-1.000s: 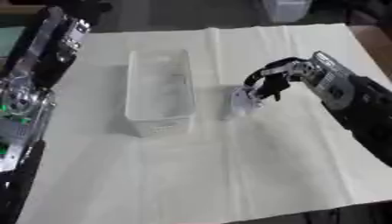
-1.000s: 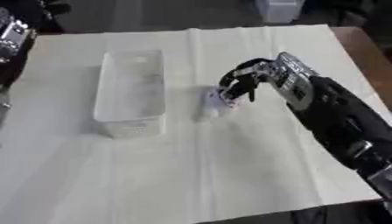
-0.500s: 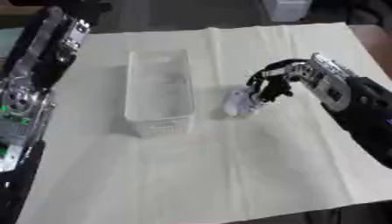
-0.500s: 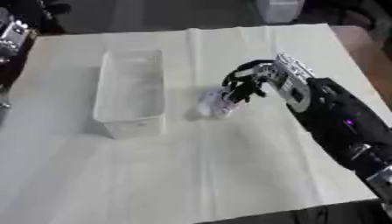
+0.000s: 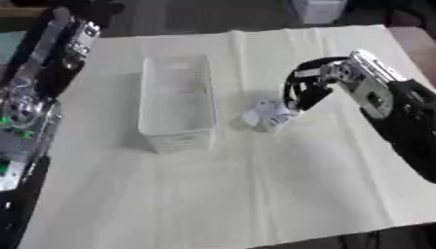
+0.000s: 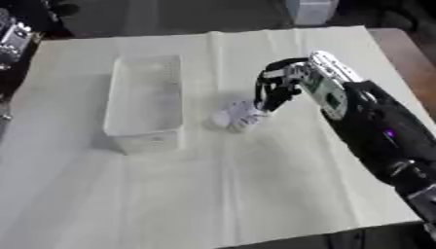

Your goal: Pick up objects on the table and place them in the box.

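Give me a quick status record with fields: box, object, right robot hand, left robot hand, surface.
box: white plastic box, upright, left of centre on the cloth, looks empty
object: small white object, low between the box and the right robot hand, outside the box
right robot hand: right robot hand, fingers curled down onto the white object's right end
left robot hand: open, raised high above the table at the upper left
surface: pale cloth covering the table

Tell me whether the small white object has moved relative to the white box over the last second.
Yes. The white object, lying on the cloth, has shifted left, closing the gap to the white box.
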Controlling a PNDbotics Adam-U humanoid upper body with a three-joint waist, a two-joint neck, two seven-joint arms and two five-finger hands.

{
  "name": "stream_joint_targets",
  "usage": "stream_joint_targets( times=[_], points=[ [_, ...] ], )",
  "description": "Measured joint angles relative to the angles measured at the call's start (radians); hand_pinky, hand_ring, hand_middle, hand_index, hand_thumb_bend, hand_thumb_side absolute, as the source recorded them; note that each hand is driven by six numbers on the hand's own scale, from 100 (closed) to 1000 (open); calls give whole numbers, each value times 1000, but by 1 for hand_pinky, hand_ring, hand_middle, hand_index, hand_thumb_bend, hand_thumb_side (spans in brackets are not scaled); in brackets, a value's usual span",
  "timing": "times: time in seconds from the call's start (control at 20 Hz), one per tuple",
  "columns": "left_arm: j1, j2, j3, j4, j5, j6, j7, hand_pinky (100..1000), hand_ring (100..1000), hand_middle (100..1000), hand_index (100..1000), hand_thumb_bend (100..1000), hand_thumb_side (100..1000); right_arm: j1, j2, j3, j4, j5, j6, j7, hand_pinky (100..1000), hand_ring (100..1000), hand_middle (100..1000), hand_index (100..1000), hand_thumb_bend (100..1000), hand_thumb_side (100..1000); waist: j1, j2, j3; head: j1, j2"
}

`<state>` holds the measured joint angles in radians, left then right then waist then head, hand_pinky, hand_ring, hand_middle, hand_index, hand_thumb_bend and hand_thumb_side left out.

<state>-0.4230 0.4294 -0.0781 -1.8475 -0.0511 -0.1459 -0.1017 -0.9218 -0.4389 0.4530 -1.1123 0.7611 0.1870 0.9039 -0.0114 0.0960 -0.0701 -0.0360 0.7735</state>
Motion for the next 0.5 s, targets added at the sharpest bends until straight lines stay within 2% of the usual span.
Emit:
stream_joint_targets(
  times=[0.05, 0.1, 0.15, 0.25, 0.3, 0.35, 0.45, 0.5],
  points=[
    [0, 0, 0, 0, 0, 0, 0, 878, 922, 930, 858, 100, 906, 0, 0, -8, -11, 19, 0, 0, 100, 100, 183, 371, 100, 218, 0, 0, -1, 0, 0],
    [0, 0, 0, 0, 0, 0, 0, 878, 922, 930, 858, 100, 906, -3, -1, -17, -24, 40, 1, -1, 100, 100, 170, 382, 100, 222, 0, 0, -1, 0, 0],
    [0, 0, 0, 0, 0, 0, 0, 879, 922, 931, 858, 100, 906, -7, -1, -26, -39, 60, 4, -2, 100, 100, 136, 334, 100, 196, 0, 0, -1, 0, 0],
    [0, 0, 0, 0, 1, 0, 0, 879, 922, 931, 858, 100, 906, -9, -1, -40, -66, 86, 15, -9, 100, 100, 129, 332, 100, 188, 0, 0, -1, 0, 0],
    [0, 0, 0, 0, 1, 0, 0, 879, 923, 931, 858, 100, 906, -9, -1, -45, -74, 90, 22, -14, 100, 100, 144, 344, 100, 208, 0, 0, -1, 0, 0],
    [0, 0, 0, 0, 1, 0, 0, 879, 923, 931, 858, 100, 906, -9, -1, -48, -80, 91, 29, -20, 100, 100, 169, 367, 100, 276, 0, 0, -1, 0, 0],
    [0, 0, 0, 0, 1, 0, 0, 879, 923, 931, 858, 100, 906, -9, -1, -52, -88, 88, 37, -39, 100, 100, 284, 461, 136, 425, 0, 0, -1, 1, 0],
    [0, 0, 0, 0, 1, 0, 0, 879, 923, 931, 858, 100, 906, -9, -1, -52, -90, 86, 36, -47, 100, 148, 385, 523, 141, 470, 0, 0, -1, 1, 0]
  ],
)
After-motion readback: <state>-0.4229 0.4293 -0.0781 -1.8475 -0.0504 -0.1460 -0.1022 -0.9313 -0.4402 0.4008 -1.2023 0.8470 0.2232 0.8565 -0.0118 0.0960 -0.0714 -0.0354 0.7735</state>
